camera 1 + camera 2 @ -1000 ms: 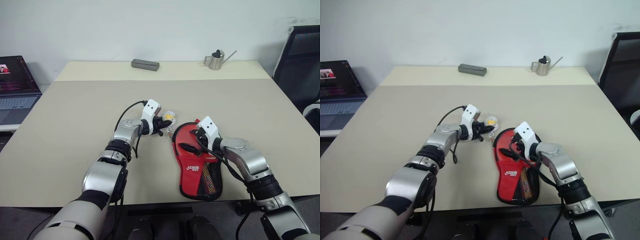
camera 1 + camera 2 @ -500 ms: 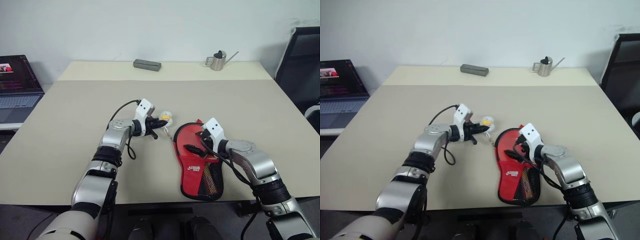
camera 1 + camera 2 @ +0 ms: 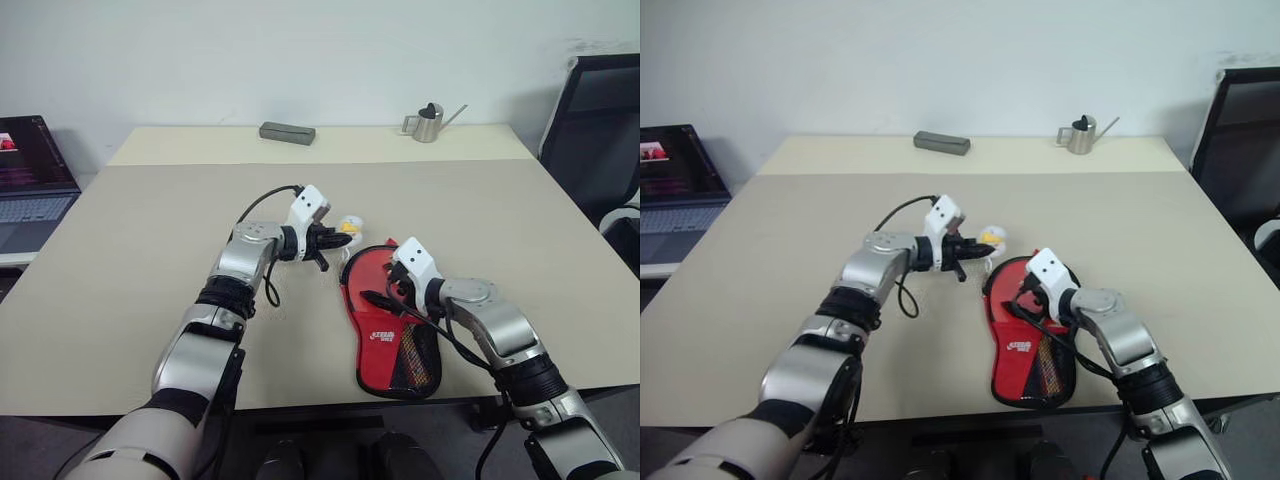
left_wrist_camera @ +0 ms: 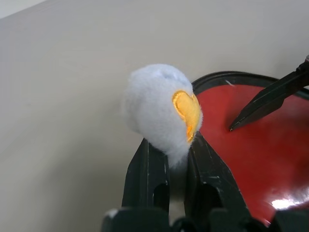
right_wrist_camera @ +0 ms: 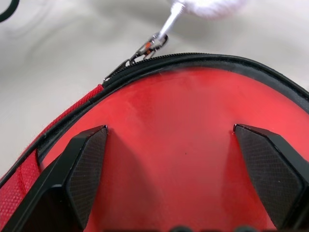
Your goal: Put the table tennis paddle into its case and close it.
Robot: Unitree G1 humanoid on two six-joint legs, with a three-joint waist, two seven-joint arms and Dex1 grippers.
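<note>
A laptop [image 3: 30, 180] sits off the table's [image 3: 150, 230] left edge. The left gripper [image 3: 335, 239] is clenched on the white-yellow charm [image 4: 161, 108], just beside the round end of the red case [image 3: 385, 320], which lies flat near the front edge. The right gripper [image 3: 378, 292] rests spread wide on the case's red face.

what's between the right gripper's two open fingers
In the right wrist view, the right gripper has its fingers spread over the round red end of the soft zip case; only that red surface lies between them.
</note>
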